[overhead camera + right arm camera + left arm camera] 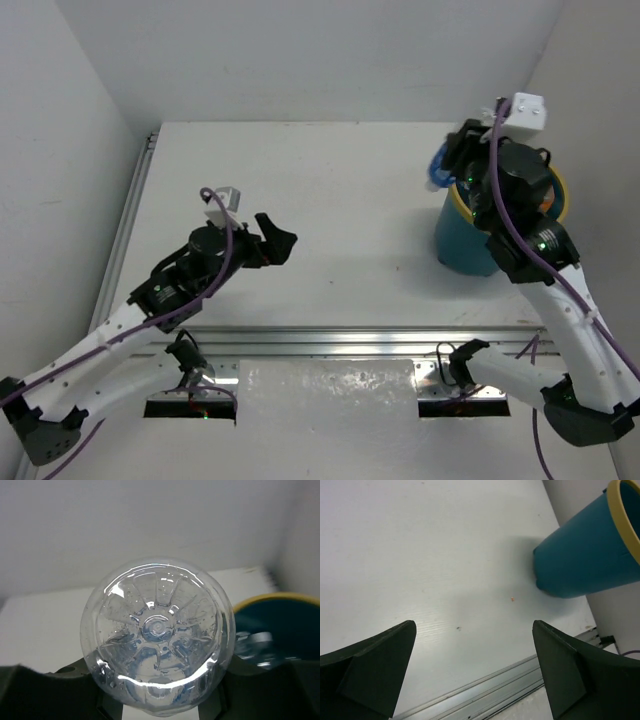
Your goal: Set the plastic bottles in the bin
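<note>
right gripper (455, 165) clamped on clear bottle (157, 640), base toward its camera | bottle hangs at bin (462, 245) 10 o'clock edge, not centred | risk: release here likely clips yellow rim (270, 600), bottle falls outside and rolls | wall (600, 60) close at bin's 3 o'clock; open table (350, 180) toward 9 | left gripper (474, 630) spread wide, holding nothing, well apart

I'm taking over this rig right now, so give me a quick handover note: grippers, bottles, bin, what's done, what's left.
Left gripper: open, empty, above bare table.
Right gripper: shut on a clear bottle, held beside the rim of the bin.
Done: no loose bottles show on the table; something clear glints inside the bin, count hidden.
Left: drop this bottle in.
</note>
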Robot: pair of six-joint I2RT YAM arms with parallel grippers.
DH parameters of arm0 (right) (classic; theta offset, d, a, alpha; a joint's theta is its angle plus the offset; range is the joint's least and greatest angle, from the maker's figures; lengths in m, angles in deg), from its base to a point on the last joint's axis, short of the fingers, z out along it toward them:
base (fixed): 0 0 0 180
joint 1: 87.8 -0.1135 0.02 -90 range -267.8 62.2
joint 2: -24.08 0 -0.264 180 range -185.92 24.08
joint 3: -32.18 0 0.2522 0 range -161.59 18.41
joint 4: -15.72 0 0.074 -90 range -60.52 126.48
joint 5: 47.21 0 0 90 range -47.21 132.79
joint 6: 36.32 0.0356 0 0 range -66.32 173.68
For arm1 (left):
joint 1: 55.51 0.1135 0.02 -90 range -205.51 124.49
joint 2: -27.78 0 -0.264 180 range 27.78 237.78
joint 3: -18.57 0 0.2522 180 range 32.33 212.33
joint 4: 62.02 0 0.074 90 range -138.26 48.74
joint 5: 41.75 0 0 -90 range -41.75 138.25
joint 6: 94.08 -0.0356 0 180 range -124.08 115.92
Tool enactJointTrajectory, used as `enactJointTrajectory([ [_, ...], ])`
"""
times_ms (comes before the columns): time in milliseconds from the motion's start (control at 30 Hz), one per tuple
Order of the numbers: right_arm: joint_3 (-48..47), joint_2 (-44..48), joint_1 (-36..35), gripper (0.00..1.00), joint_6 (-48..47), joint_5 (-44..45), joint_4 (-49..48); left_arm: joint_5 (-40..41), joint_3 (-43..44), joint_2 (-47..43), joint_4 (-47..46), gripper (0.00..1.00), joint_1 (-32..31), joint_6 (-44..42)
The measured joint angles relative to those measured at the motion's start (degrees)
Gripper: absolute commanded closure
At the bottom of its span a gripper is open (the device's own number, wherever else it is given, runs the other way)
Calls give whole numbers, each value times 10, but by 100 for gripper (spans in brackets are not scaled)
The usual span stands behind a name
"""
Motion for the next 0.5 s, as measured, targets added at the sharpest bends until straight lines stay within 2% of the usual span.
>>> enactJointTrajectory([
  [167, -5, 12, 82, 100, -125, 150, -50, 38, 40, -63, 118, 0, 0, -32],
  [267, 9, 1, 127, 94, -172, 194, -87, 49, 40, -81, 147, 0, 0, -57],
  [300, 11, -7, 140, 89, -179, 200, -89, 54, 35, -89, 150, 0, 0, -64],
  [367, 12, -27, 155, 71, -180, 205, -83, 58, 24, -104, 161, 0, 0, -72],
  [400, 12, -38, 159, 27, -174, 204, -76, 60, 22, -107, 167, 0, 0, -76],
  [433, 14, -47, 162, 4, -162, 199, -67, 62, 21, -108, 172, 0, 0, -79],
  [500, 21, -58, 167, 1, -148, 193, -47, 67, 21, -107, 177, 0, 0, -84],
])
